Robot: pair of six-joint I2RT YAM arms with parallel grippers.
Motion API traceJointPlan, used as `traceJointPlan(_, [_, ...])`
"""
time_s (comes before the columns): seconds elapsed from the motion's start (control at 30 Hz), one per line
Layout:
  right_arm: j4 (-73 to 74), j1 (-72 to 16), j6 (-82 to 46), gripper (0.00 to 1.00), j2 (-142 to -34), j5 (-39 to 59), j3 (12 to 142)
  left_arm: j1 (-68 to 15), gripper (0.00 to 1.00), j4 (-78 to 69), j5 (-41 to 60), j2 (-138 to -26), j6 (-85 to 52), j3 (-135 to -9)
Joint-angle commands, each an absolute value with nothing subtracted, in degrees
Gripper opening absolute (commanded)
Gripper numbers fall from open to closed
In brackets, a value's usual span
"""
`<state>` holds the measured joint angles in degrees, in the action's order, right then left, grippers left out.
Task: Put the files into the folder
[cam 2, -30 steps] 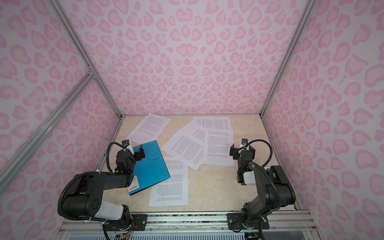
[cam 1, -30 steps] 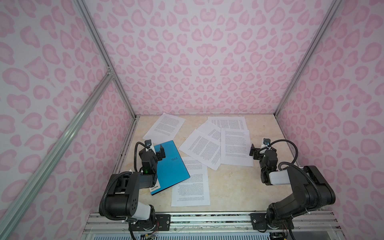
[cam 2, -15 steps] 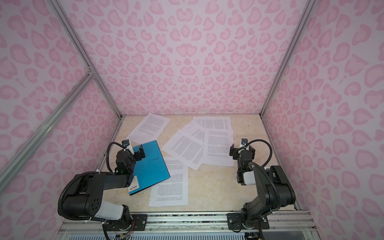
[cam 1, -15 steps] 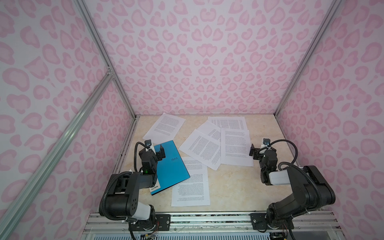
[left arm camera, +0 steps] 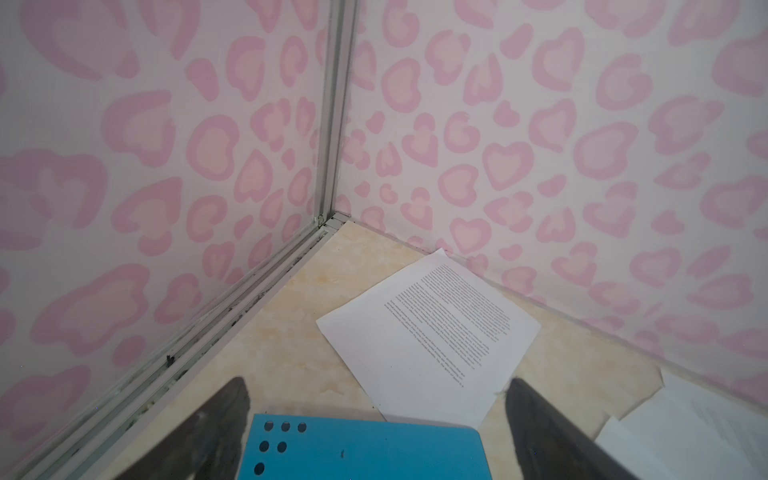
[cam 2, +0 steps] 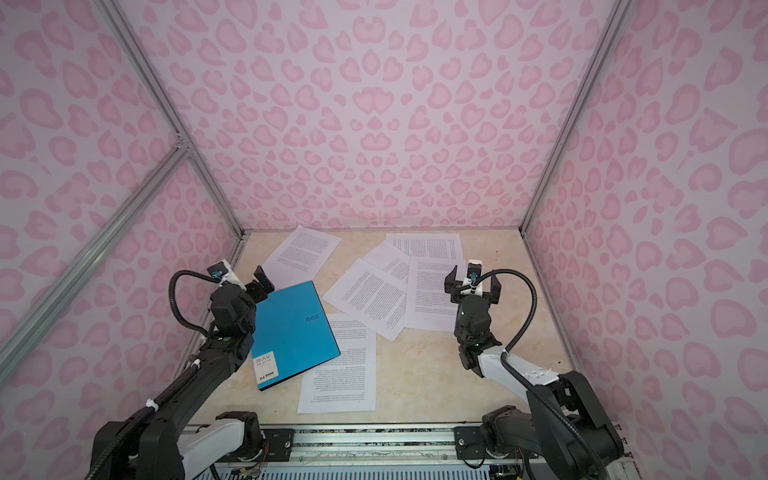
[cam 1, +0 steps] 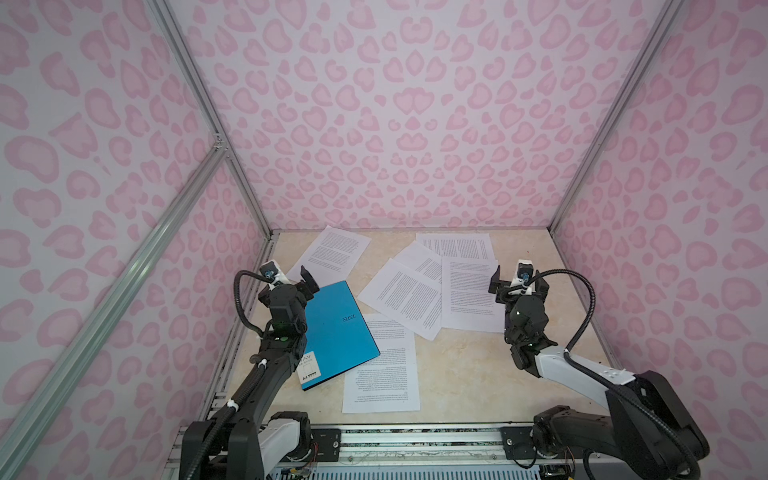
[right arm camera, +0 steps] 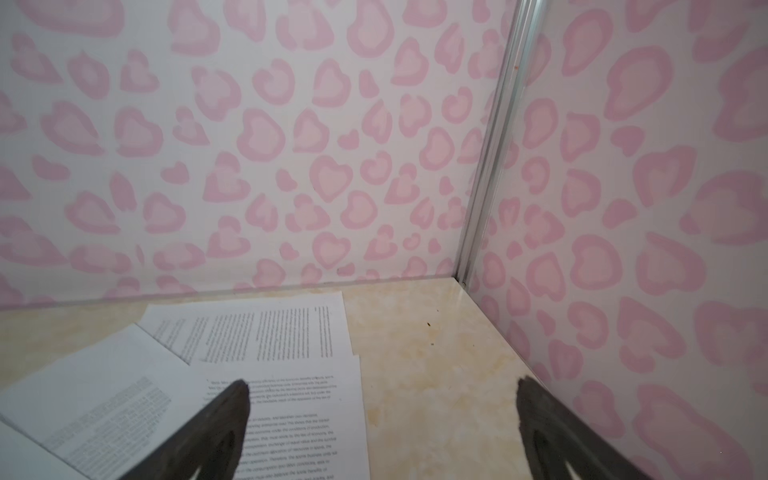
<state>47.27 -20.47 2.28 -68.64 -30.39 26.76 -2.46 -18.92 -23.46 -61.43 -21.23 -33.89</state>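
The folder (cam 1: 336, 332) (cam 2: 295, 332) lies shut on the left of the table, bright blue with a white label at its near corner. Its far edge shows in the left wrist view (left arm camera: 361, 449). The files are white printed sheets spread flat: one at the back left (cam 1: 332, 253) (left arm camera: 432, 332), several overlapping at centre right (cam 1: 469, 291) (right arm camera: 282, 415), one by the front edge (cam 1: 382, 370), partly under the folder. My left gripper (cam 1: 291, 282) (left arm camera: 378, 384) hangs open over the folder's far end. My right gripper (cam 1: 517, 282) (right arm camera: 382, 382) hangs open over the right edge of the overlapping sheets. Both hold nothing.
Pink heart-patterned walls with aluminium corner posts (cam 1: 257, 208) close the cream marble table (cam 1: 469, 374) on three sides. A metal rail (cam 1: 415, 436) carrying both arm bases runs along the front. Bare tabletop (right arm camera: 436, 374) lies right of the sheets.
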Motion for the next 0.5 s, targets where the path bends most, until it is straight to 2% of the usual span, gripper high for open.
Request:
traceJointPlan(0.0, [20.48, -19.36, -14.64, 1.00, -63.42, -23.37, 33.68, -1.31, 0.97, 11.05, -26.11, -59.00, -36.33, -37.84])
traceJointPlan(0.07, [17.97, -17.12, -16.53, 1.00, -63.25, -5.54, 35.26, -0.08, 0.97, 12.85, -19.04, -55.99, -37.23, -36.05])
traceJointPlan(0.13, [21.14, -17.13, -17.71, 1.00, -64.06, 2.11, 34.66, 0.21, 0.97, 17.14, -16.89, -52.10, -44.16, -33.27])
traceJointPlan(0.3, [14.80, -18.80, -27.25, 1.00, -61.59, 5.33, 36.71, 1.44, 0.97, 26.94, -18.22, -38.28, -51.53, -26.57])
traceJointPlan(0.37, [8.16, -20.61, -26.82, 1.00, -63.56, 7.55, 40.86, 2.20, 0.97, 29.22, -17.78, -33.79, -52.11, -24.45])
traceJointPlan(0.47, [2.54, -23.95, -22.97, 1.00, -68.00, 9.33, 45.89, 3.07, 0.97, 31.90, -15.16, -34.30, -51.09, -24.50])
